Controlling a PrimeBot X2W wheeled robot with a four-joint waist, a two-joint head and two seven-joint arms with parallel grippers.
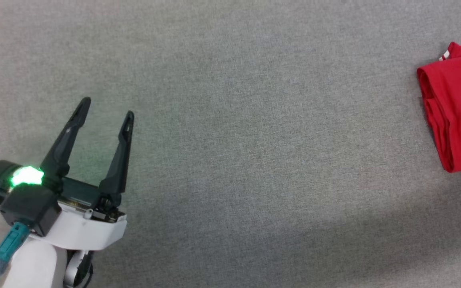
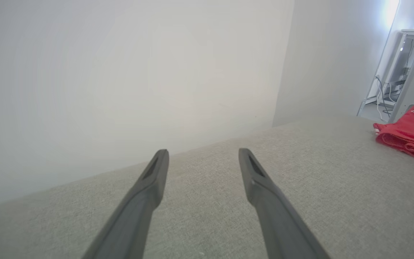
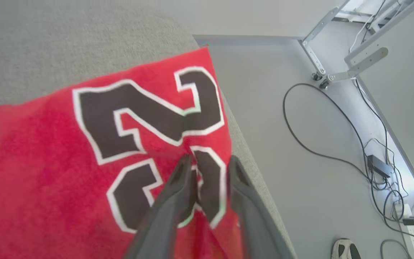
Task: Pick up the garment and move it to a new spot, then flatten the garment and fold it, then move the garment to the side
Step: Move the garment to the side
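Left gripper (image 1: 108,108) is gaping wide; right gripper (image 3: 210,163) is partly open at the garment (image 3: 31,162) (grip unclear), floor cables (image 3: 381,172) lying beyond

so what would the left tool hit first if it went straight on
Nothing near: the left tool points along the grey fabric surface, the folded red jersey lying well off to its right. Beyond the surface's far edge, probably the plain white wall.

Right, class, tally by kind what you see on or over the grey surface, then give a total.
Red garment: 1
End effectors: 2 (left end effector, right end effector)
Total: 3
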